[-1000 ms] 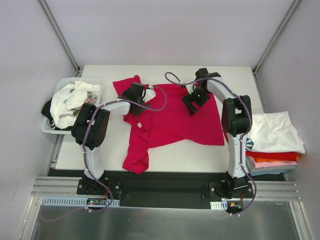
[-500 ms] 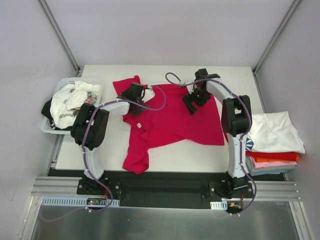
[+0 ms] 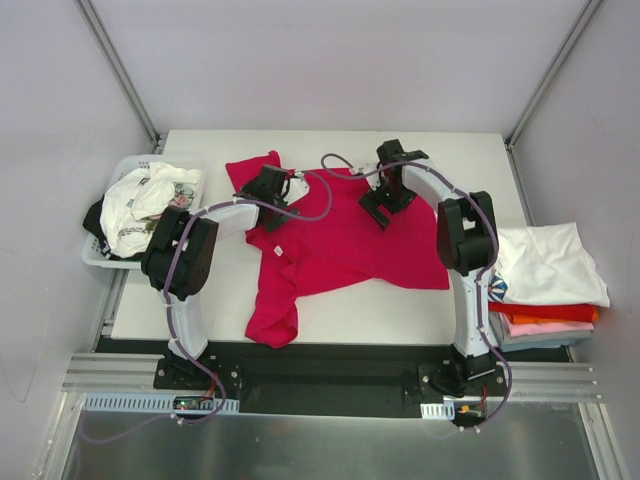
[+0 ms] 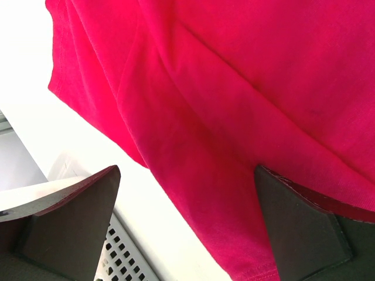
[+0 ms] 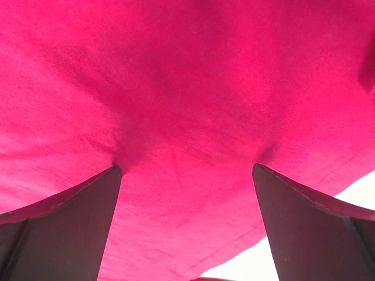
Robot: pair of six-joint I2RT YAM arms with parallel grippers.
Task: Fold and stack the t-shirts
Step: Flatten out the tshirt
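The shirt (image 3: 345,245) is covering the middle of the bench (image 3: 470,160), leaving bare strips running along the far edge, the near edge and the right side. The full basket (image 3: 95,255) is blocking the left edge, and the stack (image 3: 550,265) is blocking the right edge. The left hand (image 3: 272,190) and right hand (image 3: 378,208) are standing wide open over the cloth, well apart, with free cloth lying between them.
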